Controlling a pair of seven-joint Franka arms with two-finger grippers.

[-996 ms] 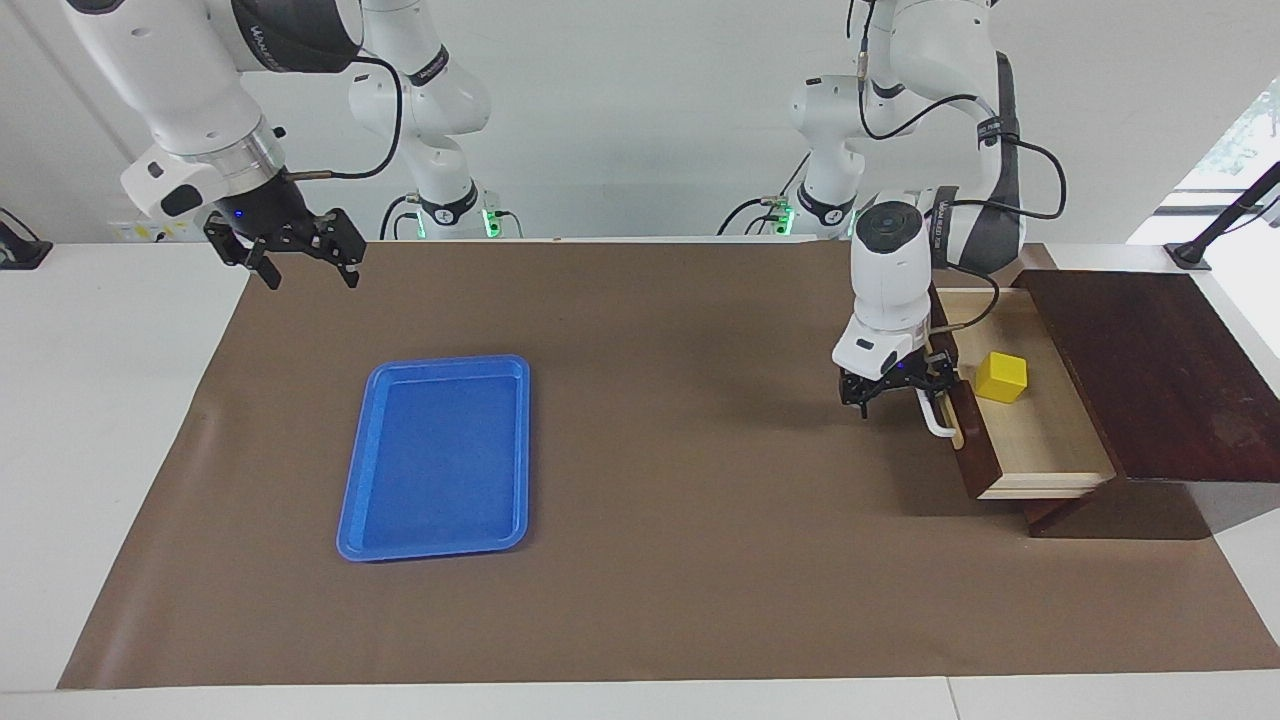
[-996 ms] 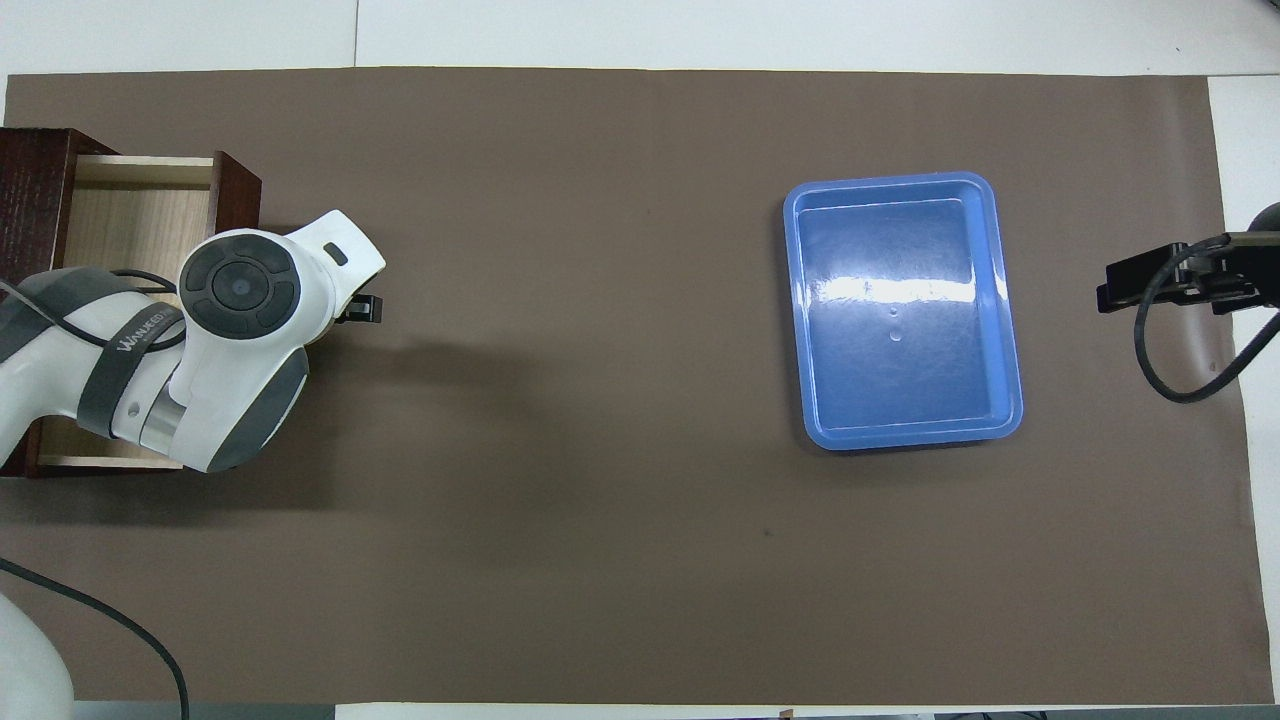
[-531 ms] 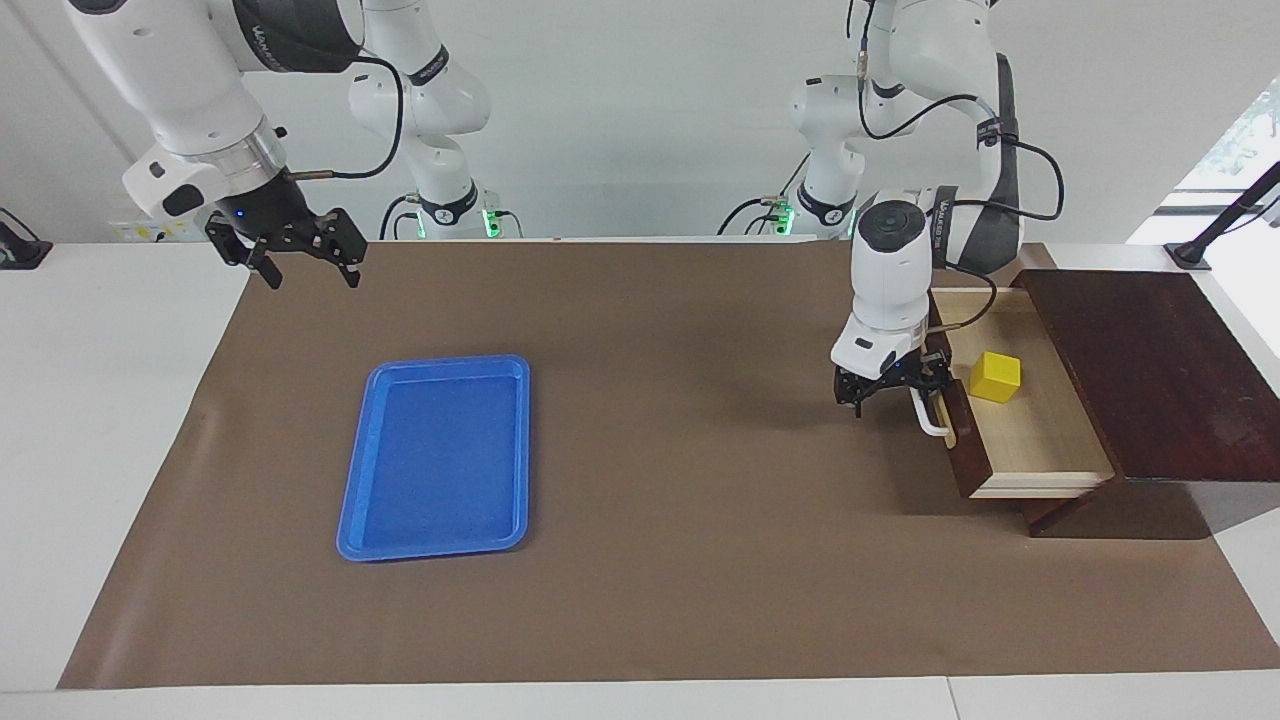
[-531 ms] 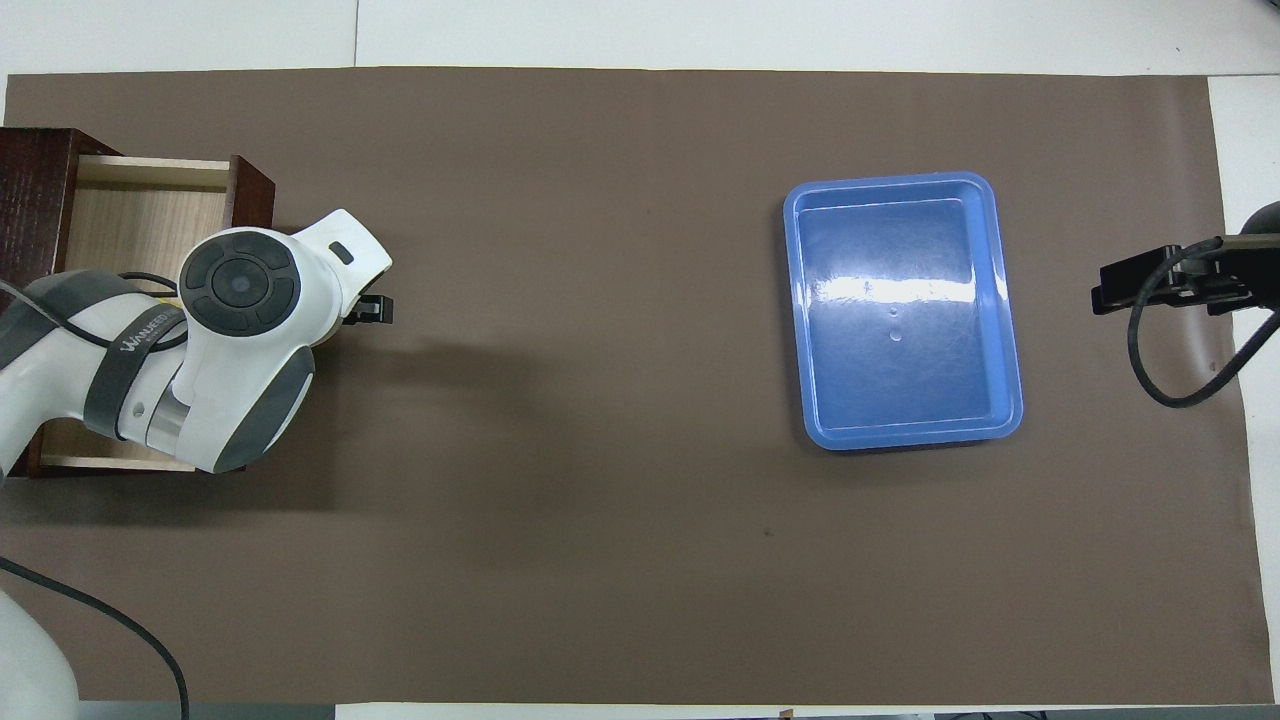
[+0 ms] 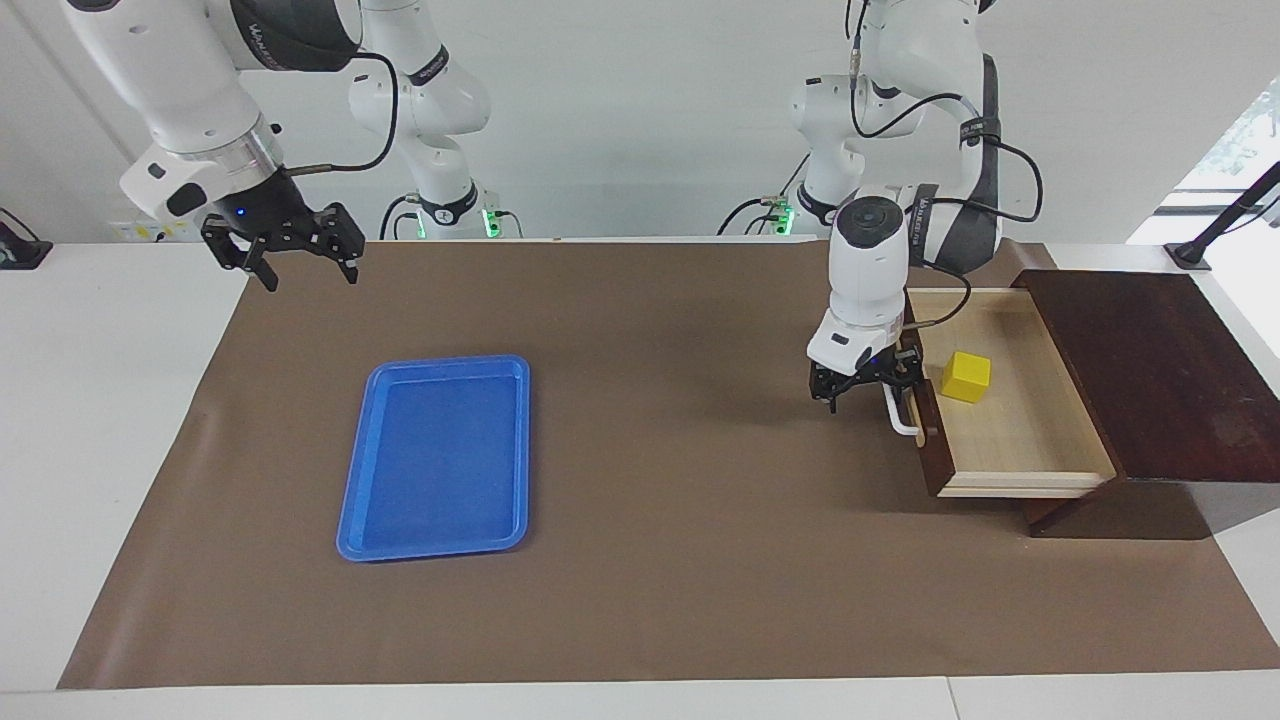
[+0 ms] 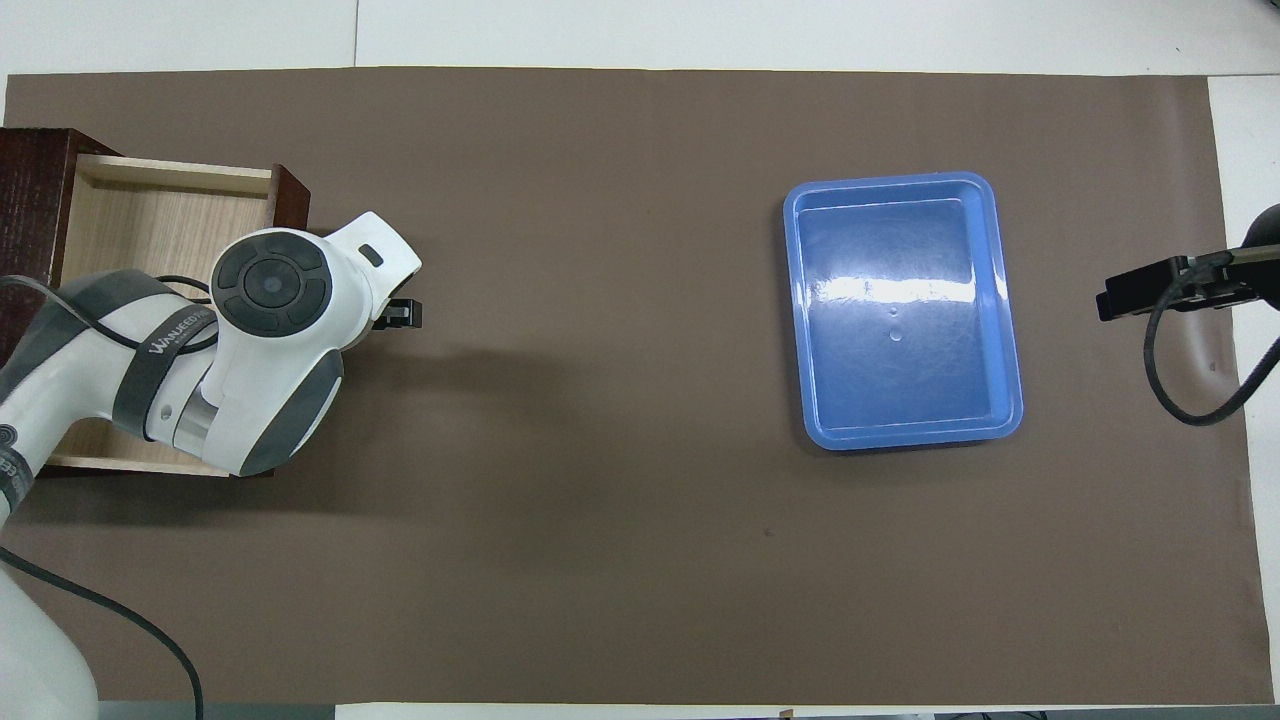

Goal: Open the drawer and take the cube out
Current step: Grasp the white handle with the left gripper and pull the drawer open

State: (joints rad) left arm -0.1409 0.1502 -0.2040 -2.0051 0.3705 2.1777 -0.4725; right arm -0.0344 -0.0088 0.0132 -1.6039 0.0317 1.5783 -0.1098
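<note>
Your left gripper (image 5: 868, 385) hooks the white handle (image 5: 897, 413) of the drawer (image 5: 1010, 430), open at the left arm's end, the cube (image 5: 966, 377) inside. Pull straight, level. Your right gripper (image 5: 297, 258) waits spread, empty, above the mat's edge.

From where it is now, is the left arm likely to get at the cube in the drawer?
Probably yes: the drawer is pulled out and nothing covers the cube. The left gripper is at the handle and must move away first.
</note>
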